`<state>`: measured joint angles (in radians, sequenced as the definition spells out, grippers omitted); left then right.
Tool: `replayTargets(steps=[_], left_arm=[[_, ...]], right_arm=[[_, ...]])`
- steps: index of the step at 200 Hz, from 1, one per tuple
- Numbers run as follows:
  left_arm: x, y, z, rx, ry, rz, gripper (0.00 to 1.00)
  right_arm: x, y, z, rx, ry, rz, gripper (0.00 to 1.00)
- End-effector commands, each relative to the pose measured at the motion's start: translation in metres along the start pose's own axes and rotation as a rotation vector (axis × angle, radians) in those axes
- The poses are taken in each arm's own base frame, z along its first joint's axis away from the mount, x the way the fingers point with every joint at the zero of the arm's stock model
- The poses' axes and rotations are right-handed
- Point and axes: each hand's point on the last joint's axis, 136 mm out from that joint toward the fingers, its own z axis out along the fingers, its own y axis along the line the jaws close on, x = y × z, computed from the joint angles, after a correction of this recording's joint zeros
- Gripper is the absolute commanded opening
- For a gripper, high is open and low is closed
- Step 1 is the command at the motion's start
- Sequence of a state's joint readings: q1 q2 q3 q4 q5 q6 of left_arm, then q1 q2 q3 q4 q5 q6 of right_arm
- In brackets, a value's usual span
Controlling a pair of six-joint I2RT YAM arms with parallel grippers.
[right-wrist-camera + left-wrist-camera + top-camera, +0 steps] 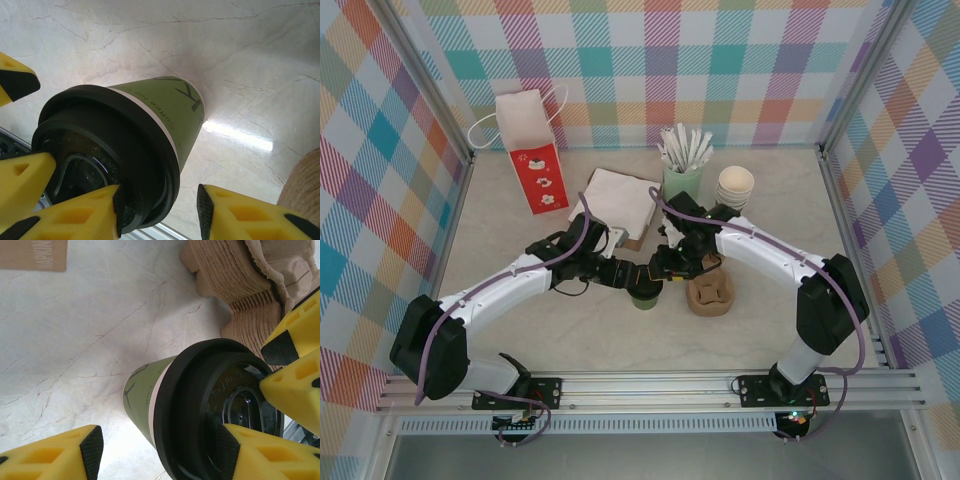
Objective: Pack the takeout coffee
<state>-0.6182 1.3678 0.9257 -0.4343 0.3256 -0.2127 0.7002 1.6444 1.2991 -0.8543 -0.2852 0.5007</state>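
The takeout coffee point(645, 291) stands upright mid-table, a green paper cup point(142, 395) under a black lid point(190, 405). Both grippers meet over it. My left gripper point(632, 277) comes in from the left and is open: one finger point(250, 452) rests on the lid's top, the other point(85, 452) hangs clear of the cup wall. My right gripper point(665, 265) comes from the right, also open across the lid's rim point(150, 150). One of its fingers point(85, 215) is on the lid, the other point(235, 215) stands apart from the cup point(170, 115).
A stack of brown cardboard carriers point(710, 292) sits just right of the cup. Behind are a white napkin pile point(615, 200), a red paper bag point(535, 165), a mint cup of white sticks point(682, 180) and stacked cups point(735, 187). Checked walls enclose the table.
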Motion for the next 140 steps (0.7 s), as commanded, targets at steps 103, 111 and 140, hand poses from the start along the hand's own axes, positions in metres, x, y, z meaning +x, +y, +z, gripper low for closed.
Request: replayTargets(steps=[103, 111, 140], left_arm=[[0.069, 0.036, 0.015, -0.096, 0.191, -0.071, 0.60], [0.071, 0.037, 0.015, -0.096, 0.193, -0.076, 0.60], [0.076, 0.038, 0.017, -0.096, 0.199, -0.089, 0.60]], right_arm=[[0.023, -0.018, 0.013, 0.077, 0.121, 0.033, 0.44], [0.024, -0.019, 0.013, 0.078, 0.126, 0.034, 0.44], [0.026, -0.020, 0.015, 0.084, 0.137, 0.037, 0.44]])
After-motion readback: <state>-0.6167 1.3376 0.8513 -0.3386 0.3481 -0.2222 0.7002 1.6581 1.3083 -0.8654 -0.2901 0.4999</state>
